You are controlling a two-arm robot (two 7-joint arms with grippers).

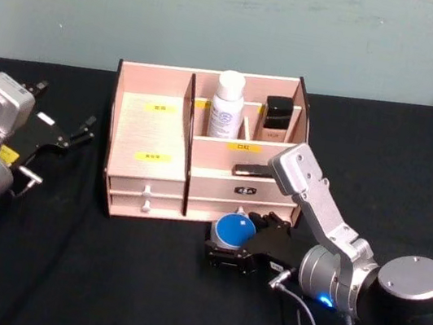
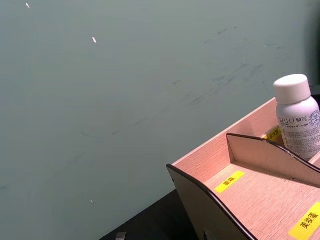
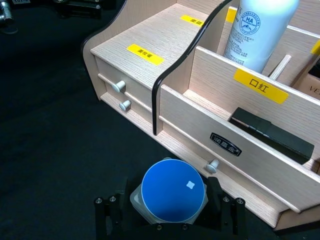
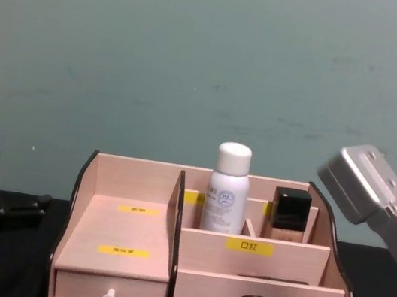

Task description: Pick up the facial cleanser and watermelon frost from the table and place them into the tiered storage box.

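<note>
Two dark fingers of the right pincer (image 3: 172, 207) straddle the blue-lidded jar (image 3: 173, 189), probably the watermelon frost, upright and low at the counter (image 1: 99, 276). The tiered storage box (image 1: 149, 131) stands just beyond it, with its open compartments higher up and ahead of the bent right arm. The white bottle (image 1: 227, 102) stands inside a rear compartment. The left pincer (image 1: 61, 131) hangs wide, parked at the left.

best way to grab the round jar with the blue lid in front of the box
Take the jar by its pale sides just under the lid, from above and in front. It's round, squat and upright, and the box stands close behind. The right hand sits that way, a finger on each side; the left hand is parked left of the box.
</note>
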